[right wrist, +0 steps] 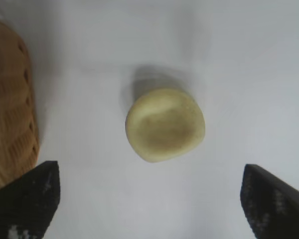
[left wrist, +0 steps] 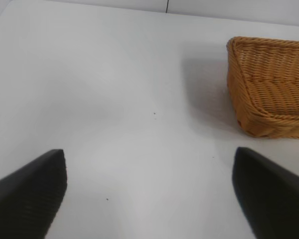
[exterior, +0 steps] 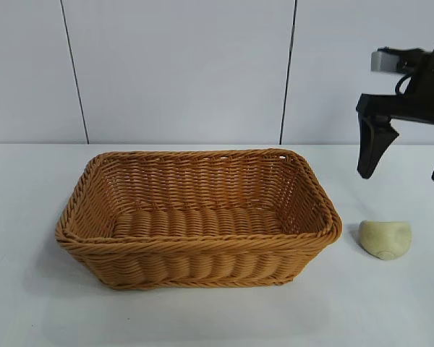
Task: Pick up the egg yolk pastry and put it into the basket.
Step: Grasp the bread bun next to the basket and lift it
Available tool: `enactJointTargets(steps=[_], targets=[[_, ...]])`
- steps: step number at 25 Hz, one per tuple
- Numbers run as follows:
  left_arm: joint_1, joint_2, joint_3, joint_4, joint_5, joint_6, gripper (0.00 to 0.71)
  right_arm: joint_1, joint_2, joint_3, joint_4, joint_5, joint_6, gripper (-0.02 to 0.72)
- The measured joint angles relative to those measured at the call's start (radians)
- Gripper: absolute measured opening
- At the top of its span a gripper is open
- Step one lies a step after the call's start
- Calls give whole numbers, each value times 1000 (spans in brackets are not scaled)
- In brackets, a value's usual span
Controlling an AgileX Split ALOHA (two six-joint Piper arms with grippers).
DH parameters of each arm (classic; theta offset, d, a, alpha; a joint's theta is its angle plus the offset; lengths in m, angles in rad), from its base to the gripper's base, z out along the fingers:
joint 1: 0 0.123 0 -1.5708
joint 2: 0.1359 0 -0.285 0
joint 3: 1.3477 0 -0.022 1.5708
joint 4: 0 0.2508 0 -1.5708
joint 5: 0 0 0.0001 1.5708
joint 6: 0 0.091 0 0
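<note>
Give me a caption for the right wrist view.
Open right gripper above the pastry, basket alongside.

The right arm [exterior: 419, 79] was black, with a small grey block near its top and a looping black cable beside it. Its gripper [exterior: 407, 160] carried two black tapering fingers. The left gripper [left wrist: 152, 199] showed two black wedge-shaped fingers [left wrist: 32, 199] — faintly ribbed on their surface.
</note>
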Motion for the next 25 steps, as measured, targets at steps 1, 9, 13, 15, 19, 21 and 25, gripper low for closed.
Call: enactJointTargets(steps=[1, 9, 13, 15, 19, 21, 25], targets=[[0, 0, 0, 0, 0, 0, 695, 0, 11, 0, 1, -4, 0, 678], [0, 0, 0, 0, 0, 0, 695, 0, 17, 0, 1, -21, 0, 524], [0, 0, 0, 0, 0, 0, 695, 0, 21, 0, 1, -21, 0, 405], [0, 0, 0, 0, 0, 0, 695, 0, 21, 0, 1, -20, 0, 294], [0, 0, 0, 0, 0, 0, 695, 0, 21, -3, 1, -8, -1, 111], [0, 0, 0, 0, 0, 0, 695, 0, 21, -16, 0, 12, -1, 83], [0, 0, 0, 0, 0, 0, 695, 0, 12, -67, -2, 81, -1, 73]])
